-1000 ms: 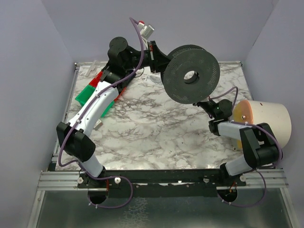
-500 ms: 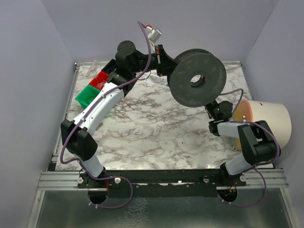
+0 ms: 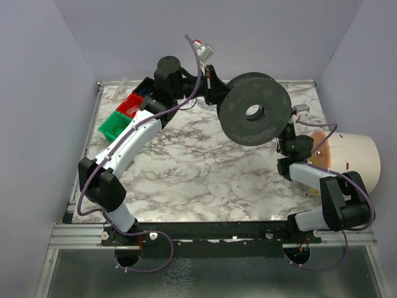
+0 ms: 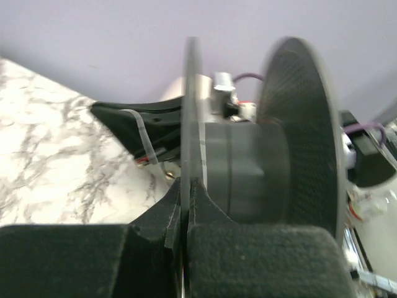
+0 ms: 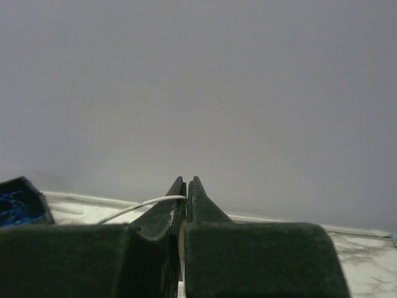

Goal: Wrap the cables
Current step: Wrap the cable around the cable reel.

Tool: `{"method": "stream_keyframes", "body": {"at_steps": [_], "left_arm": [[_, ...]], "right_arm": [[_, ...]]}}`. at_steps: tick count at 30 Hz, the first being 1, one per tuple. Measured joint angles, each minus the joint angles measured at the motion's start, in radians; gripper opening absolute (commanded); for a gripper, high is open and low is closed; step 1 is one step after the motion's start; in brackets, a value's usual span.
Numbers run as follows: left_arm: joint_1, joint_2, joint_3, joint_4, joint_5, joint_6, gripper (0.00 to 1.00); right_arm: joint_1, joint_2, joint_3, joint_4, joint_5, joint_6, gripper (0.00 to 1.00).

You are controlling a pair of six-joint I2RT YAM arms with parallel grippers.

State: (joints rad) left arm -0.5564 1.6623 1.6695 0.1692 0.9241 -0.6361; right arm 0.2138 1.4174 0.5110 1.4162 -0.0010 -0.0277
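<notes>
The big black two-flanged spool (image 3: 239, 118) hangs tilted above the table's far right. My left gripper (image 3: 215, 87) is shut on the rim of one flange. In the left wrist view the gripper (image 4: 186, 181) pinches that thin flange (image 4: 192, 105), with the dark hub (image 4: 245, 180) and the other flange (image 4: 304, 143) to its right. My right gripper (image 3: 290, 129) sits just below and right of the spool. In the right wrist view it (image 5: 187, 180) is shut on a thin pale strand (image 5: 139, 205) that runs out to the left.
Red (image 3: 131, 104), green (image 3: 113, 126) and black (image 3: 146, 87) bins stand at the table's far left; a black bin corner (image 5: 18, 202) with blue things inside shows in the right wrist view. A cream cylinder (image 3: 350, 158) lies on its side at the right edge. Purple walls enclose the table.
My left arm has lowered the spool a little. My right gripper has shifted right and farther back, staying beside the spool's lower right edge.
</notes>
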Motion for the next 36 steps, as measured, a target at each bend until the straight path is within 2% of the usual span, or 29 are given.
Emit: {"method": "stream_keyframes", "body": {"at_steps": [4, 9, 16, 20, 25, 28, 36], "left_arm": [[0.036, -0.031, 0.000, -0.132, -0.091, 0.098, 0.00], [0.099, -0.050, -0.012, -0.208, -0.156, 0.142, 0.00], [0.103, -0.060, -0.025, -0.256, -0.174, 0.190, 0.00], [0.096, -0.060, -0.025, -0.332, -0.200, 0.286, 0.00], [0.077, -0.061, -0.013, -0.435, -0.267, 0.419, 0.00], [0.040, -0.070, -0.010, -0.484, -0.368, 0.512, 0.00], [-0.023, -0.083, -0.010, -0.541, -0.598, 0.651, 0.00]], "right_arm": [[-0.015, -0.051, 0.002, -0.014, 0.051, 0.000, 0.01], [-0.063, -0.093, 0.013, -0.043, 0.109, -0.005, 0.00], [-0.103, -0.145, 0.014, -0.105, 0.098, -0.017, 0.00], [-0.104, -0.179, 0.050, -0.194, 0.065, -0.026, 0.01], [-0.104, -0.226, 0.141, -0.374, -0.059, -0.047, 0.00], [-0.104, -0.242, 0.238, -0.553, -0.213, -0.047, 0.01], [-0.105, -0.243, 0.360, -0.809, -0.494, 0.033, 0.00]]}}
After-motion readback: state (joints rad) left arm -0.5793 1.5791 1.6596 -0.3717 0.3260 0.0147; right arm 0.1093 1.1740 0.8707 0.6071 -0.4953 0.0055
